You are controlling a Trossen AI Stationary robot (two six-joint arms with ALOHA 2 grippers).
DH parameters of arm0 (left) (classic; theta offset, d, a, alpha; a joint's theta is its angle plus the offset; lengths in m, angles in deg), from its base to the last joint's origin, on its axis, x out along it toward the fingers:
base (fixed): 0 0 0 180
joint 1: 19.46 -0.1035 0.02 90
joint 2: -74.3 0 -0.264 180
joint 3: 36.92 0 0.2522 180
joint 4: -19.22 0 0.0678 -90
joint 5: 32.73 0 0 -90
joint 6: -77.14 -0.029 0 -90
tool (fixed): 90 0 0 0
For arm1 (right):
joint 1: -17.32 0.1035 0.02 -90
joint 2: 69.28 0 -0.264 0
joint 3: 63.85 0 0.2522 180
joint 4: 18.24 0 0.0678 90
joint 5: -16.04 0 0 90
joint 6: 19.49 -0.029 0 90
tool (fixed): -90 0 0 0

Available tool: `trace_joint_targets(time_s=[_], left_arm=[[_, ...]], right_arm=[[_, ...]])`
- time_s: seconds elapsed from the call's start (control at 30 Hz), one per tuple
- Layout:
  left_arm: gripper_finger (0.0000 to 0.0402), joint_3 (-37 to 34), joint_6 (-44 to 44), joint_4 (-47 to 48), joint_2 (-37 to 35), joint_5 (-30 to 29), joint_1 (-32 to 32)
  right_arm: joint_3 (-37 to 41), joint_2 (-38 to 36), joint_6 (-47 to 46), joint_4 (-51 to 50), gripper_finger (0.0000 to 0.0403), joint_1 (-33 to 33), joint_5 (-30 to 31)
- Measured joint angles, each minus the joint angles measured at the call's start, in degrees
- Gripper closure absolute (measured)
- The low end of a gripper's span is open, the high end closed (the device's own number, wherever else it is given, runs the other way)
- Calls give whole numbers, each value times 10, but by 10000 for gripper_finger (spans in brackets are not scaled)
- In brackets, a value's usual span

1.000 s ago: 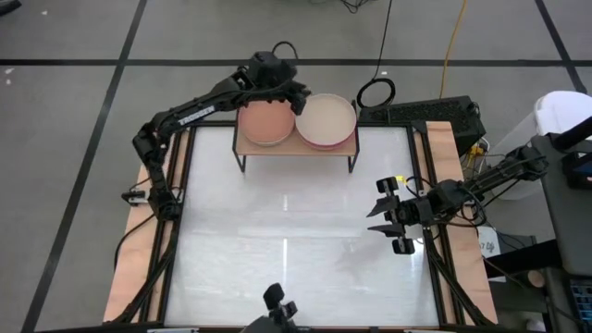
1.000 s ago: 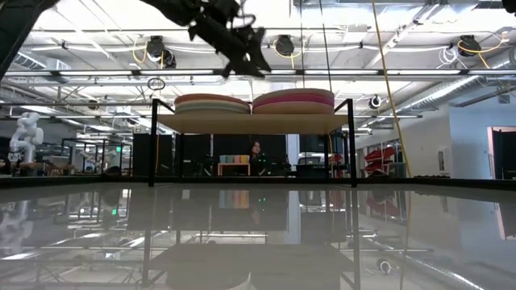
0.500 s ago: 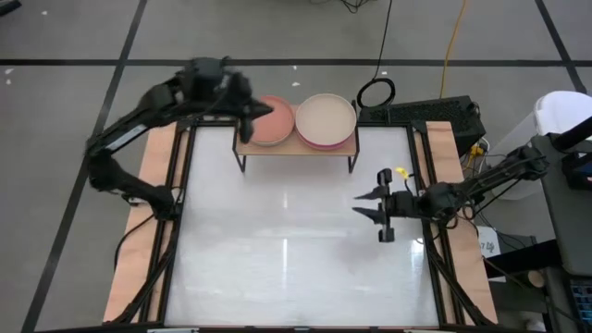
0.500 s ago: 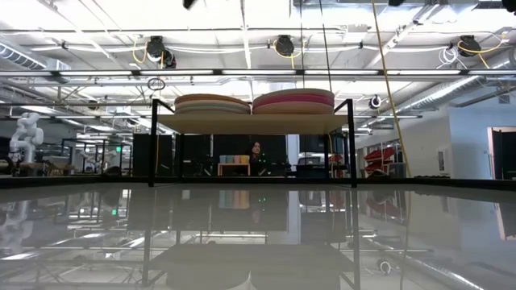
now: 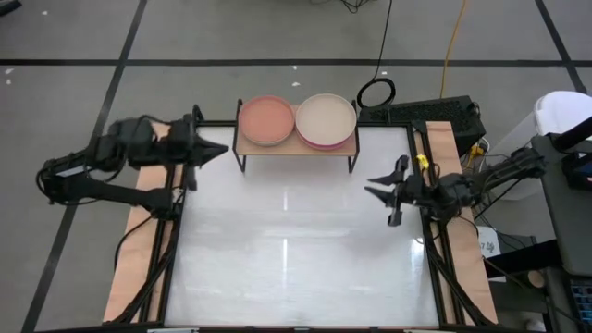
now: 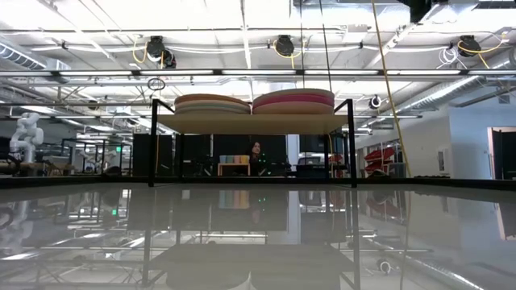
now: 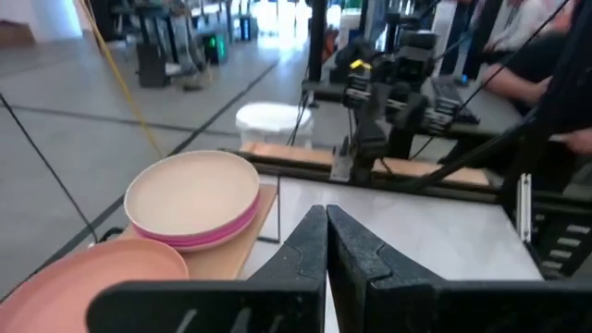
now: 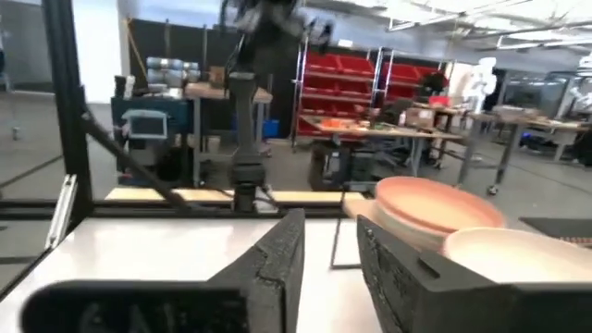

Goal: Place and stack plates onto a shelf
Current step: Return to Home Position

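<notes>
The shelf (image 5: 296,145) stands at the table's far edge on thin black legs. On its wooden top rest two stacks of plates: the left one has a peach-orange plate (image 5: 266,119) on top, and the right one has a beige plate (image 5: 326,117) on top with pink plates beneath. From the side, the low view shows the shelf (image 6: 250,123) and both stacks (image 6: 213,104) (image 6: 293,101). My left gripper (image 5: 222,148) is shut and empty, left of the shelf; it also shows in the left wrist view (image 7: 326,231). My right gripper (image 5: 381,196) is open and empty at the table's right side; it also shows in the right wrist view (image 8: 330,242).
The white glossy table top (image 5: 296,250) lies between the two arms, in front of the shelf. Black frame rails run along the table's left and right edges. A coiled cable (image 5: 376,92) and a dark box (image 5: 435,113) lie behind the table's far right corner.
My left gripper has drawn back from above the left stack on the shelf, going toward the table's left edge and a little nearer. My right gripper has gone a little toward the far edge and has turned. The plates have stayed where they were.
</notes>
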Motion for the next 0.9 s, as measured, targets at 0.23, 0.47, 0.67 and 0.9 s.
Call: trace_joint_targets(time_s=[0.23, 0.47, 0.67, 0.9], left_arm=[[400, -158, 12, -85, -141, -31, 47], [400, -269, 8, -143, -232, -36, 59], [400, -349, -2, -196, -277, -23, 70], [401, -430, -18, -276, -324, -16, 80]], right_arm=[[0, -98, 50, -58, 376, 0, 2], [12, -147, 78, -92, 397, 0, -9], [44, -151, 77, -86, 402, 0, -64], [102, -151, 44, -56, 402, 0, -63]])
